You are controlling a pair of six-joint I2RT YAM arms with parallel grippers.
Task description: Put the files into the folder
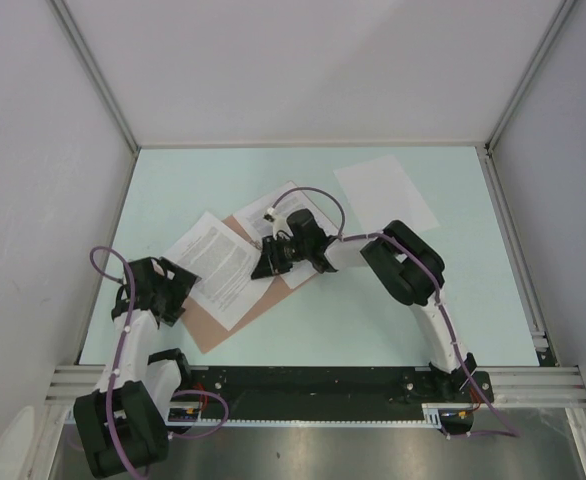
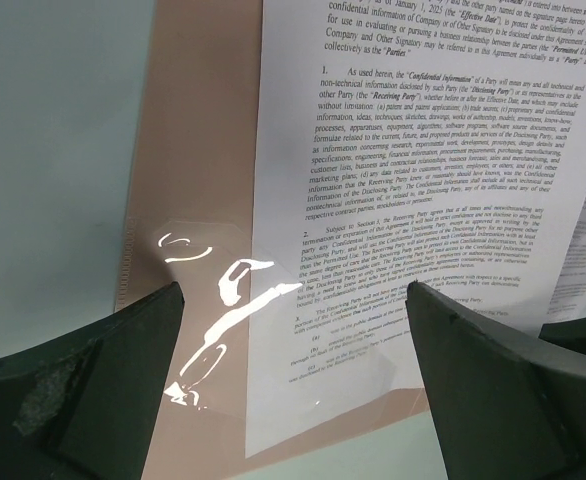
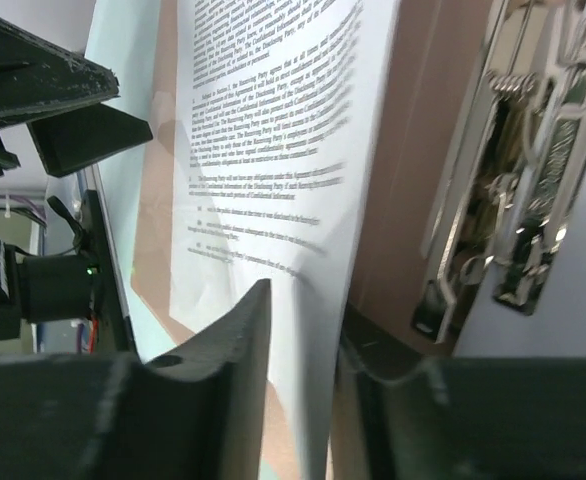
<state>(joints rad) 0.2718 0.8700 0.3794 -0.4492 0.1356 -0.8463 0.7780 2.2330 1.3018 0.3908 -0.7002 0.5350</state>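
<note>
The right arm (image 1: pixel 413 268) hangs across the folder (image 1: pixel 213 325). Bare table (image 1: pixel 363 335) lies near its base; walls (image 1: pixel 33 150) close 3 sides.

We see bright, even overhead light in the top view. The pale counter (image 1: pixel 393 320) looks flat and slightly washed, and the arms (image 1: pixel 428 300) cast only soft, short shadows beneath themselves. In the left wrist view, a hard white glare streaks across a glossy patch of the folder (image 2: pixel 203 200), between the left end effector's (image 2: pixel 295 290) dark, blurred fingers (image 2: pixel 93 400). The printed sheet (image 2: pixel 423 200) ahead of them reads crisp. In the right wrist view, the right end effector's (image 3: pixel 305 300) fingers loom soft and underexposed. The sheet's text beyond them is sharper, and a metal clip (image 3: pixel 518 200) to their right glints.
</note>
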